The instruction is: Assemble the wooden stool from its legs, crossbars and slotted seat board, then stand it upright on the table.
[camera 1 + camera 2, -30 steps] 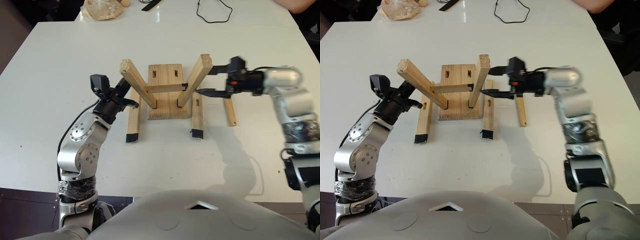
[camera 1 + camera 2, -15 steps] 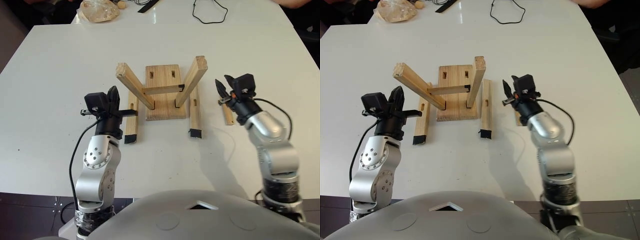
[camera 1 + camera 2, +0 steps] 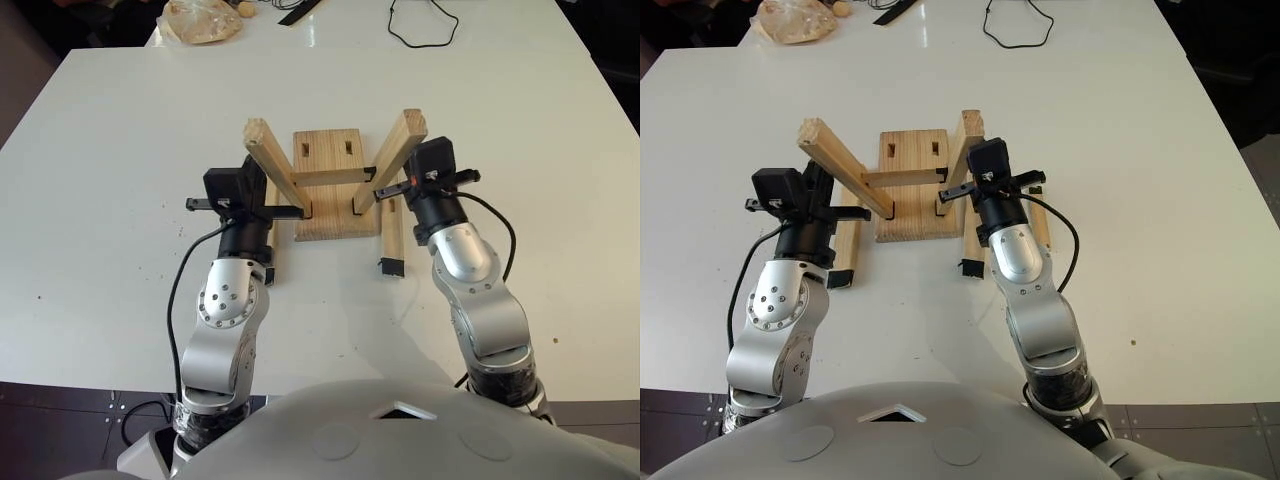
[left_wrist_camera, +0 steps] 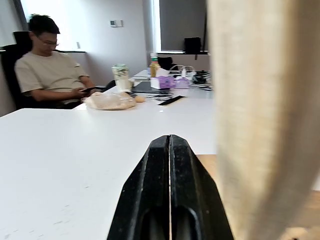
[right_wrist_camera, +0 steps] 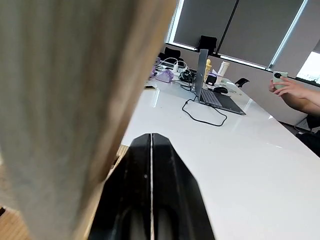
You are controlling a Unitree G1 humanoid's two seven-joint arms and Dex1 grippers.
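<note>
The white desk (image 3: 120, 150) carries the half-built stool, a little beyond its middle, upside down. The seat board (image 3: 338, 222) lies flat. Its long axis runs away from the robot, and two slots are open at the far end.

Two legs stand in the near part of the board and tilt apart. The left upright leg (image 3: 270, 160) leans to the left and the right upright leg (image 3: 395, 150) leans to the right, so the free ends point up and outward. A crossbar (image 3: 330, 177) joins them and lies left to right.

Two more legs lie flat on the desk, parallel to the board's long sides. One loose leg (image 3: 848, 250) is just beside the left edge and the other loose leg (image 3: 393, 235) just beside the right edge. Their black caps point toward the robot. A loose crossbar (image 3: 1044, 225) lies to the right of this, also pointing away from the robot and partly behind the right arm.

The left gripper (image 4: 170, 137) is close beside the left upright leg. Its jaws are pressed together and hold nothing. The right gripper (image 5: 151, 135) is close beside the right upright leg, with its jaws also together and empty.

At the far edge lie a clear bag (image 3: 205, 20) and a black cable (image 3: 425, 25).
</note>
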